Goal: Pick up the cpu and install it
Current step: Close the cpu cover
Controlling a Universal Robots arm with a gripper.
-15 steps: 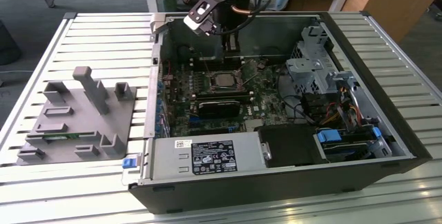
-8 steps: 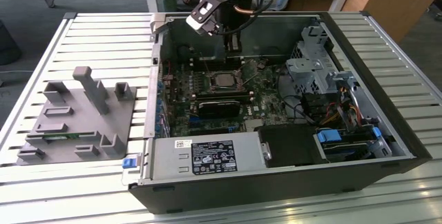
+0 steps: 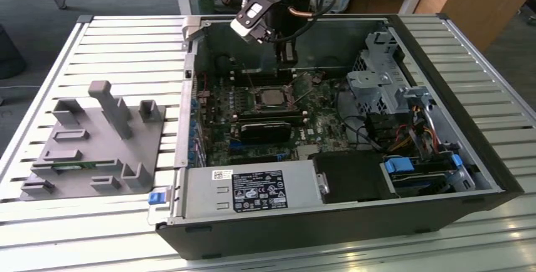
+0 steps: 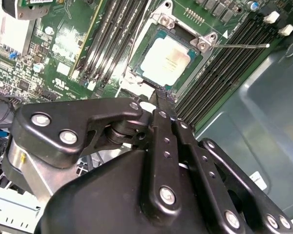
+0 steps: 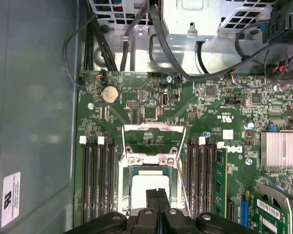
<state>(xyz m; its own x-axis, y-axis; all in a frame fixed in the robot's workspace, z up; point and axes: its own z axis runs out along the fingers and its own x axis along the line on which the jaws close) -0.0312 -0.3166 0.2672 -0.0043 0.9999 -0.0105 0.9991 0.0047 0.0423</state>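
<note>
CPU (image 4: 168, 59) lies flat in its socket on the motherboard (image 5: 136, 109), silvery top upward and square within the frame. By the look of it, the placing is already done. The socket's load plate (image 5: 154, 127) stands swung open and its thin lever (image 4: 244, 46) is raised clear, which is why the chip sits uncovered. The gripper (image 4: 162, 97) hangs over the chip's edge with its two black fingers (image 5: 152, 197) pressed together and nothing between them; whether the tips touch the metal top or hover just above it I cannot tell. In the exterior view the arm reaches straight down into the open computer case (image 3: 469, 159). Black memory slots (image 5: 95, 180) flank the socket on both sides, with a green memory stick (image 5: 219, 180) just beside one bank, and a silvery heatsink (image 3: 266, 130) sits off beyond the stick. The drive cage (image 3: 377, 77) and loose cables (image 5: 205, 63) crowd one side — nothing lies across the socket itself. A grey fixture tray (image 3: 92, 140) sits outside the case, on the exterior view's left.
</note>
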